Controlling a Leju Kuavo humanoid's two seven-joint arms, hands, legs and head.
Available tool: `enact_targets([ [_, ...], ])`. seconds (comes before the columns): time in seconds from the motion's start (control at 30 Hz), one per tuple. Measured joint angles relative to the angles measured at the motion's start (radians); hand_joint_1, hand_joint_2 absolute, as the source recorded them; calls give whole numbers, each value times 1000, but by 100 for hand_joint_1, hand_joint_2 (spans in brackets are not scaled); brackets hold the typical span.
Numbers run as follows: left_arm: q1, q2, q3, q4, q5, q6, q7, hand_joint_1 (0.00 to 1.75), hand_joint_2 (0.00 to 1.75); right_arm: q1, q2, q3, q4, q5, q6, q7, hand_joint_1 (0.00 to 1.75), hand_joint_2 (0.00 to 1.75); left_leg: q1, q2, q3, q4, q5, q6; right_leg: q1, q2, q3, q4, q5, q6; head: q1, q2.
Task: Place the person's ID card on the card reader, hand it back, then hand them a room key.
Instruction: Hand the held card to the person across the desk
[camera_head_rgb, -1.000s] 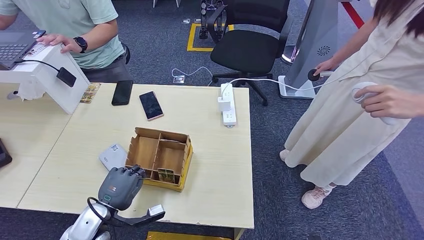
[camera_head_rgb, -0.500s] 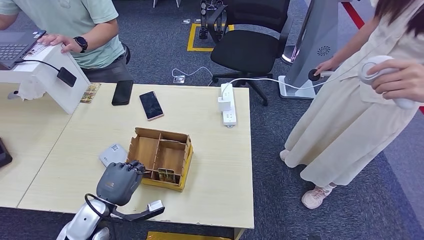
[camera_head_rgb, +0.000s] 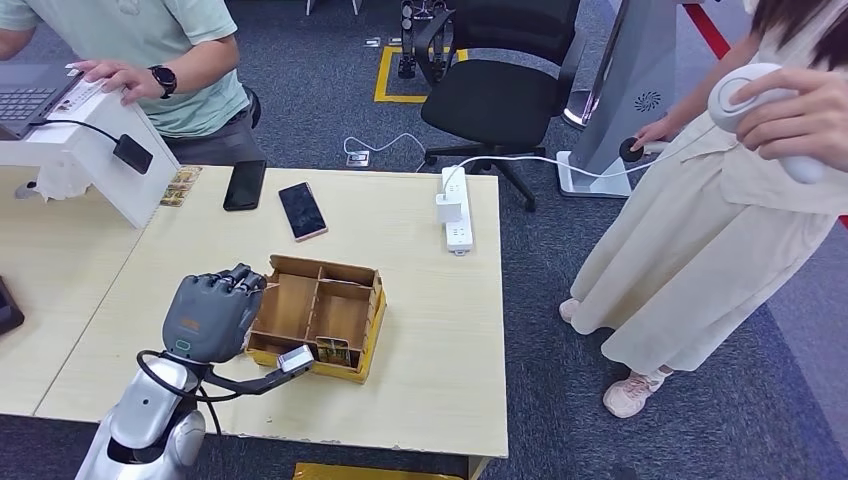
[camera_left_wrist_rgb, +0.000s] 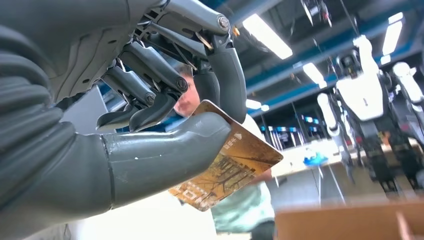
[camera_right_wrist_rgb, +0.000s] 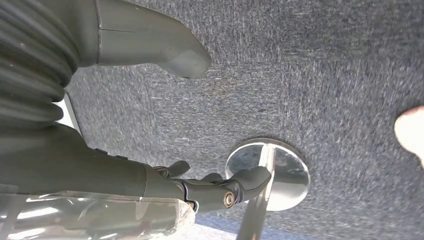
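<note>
your grey left hand (camera_head_rgb: 208, 318) hides white card reader beneath it in head view. gold-brown patterned room key card (camera_left_wrist_rgb: 227, 165) sits pinched between thumb and fingers (camera_left_wrist_rgb: 220, 70), one corner jutting past thumb. left hand hovers just beside left wall of brown cardboard divided box (camera_head_rgb: 320, 313). right hand (camera_right_wrist_rgb: 165, 115) hangs over grey carpet, thumb and fingers apart, holding nothing. bare tabletop (camera_head_rgb: 440, 330) right of box.

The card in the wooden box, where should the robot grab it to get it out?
Its top edge, from straight above. The card seems to stand on edge in a near compartment of the wooden box, with walls close around it, so only the top is free to pinch.
</note>
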Motion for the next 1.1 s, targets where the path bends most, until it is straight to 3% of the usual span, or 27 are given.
enact_targets([
  [0.43,-112,-3,25,0,-13,-4,4,175,175,2,-2,14,7,21,3,16,0,175,0,0,0,0,0,0,0,0,0,0,0,0,0,0],
  [0.8,-347,-50,30,115,-47,-77,62,175,175,-5,-10,41,61,46,-7,-16,0,175,0,0,0,1,2,1,0,0,0,0,2,0,0,0],
  [1.1,-406,-82,30,194,-50,-81,79,175,175,-5,-11,43,78,46,-8,-16,0,175,0,0,0,1,2,1,0,1,0,0,2,0,0,0],
])
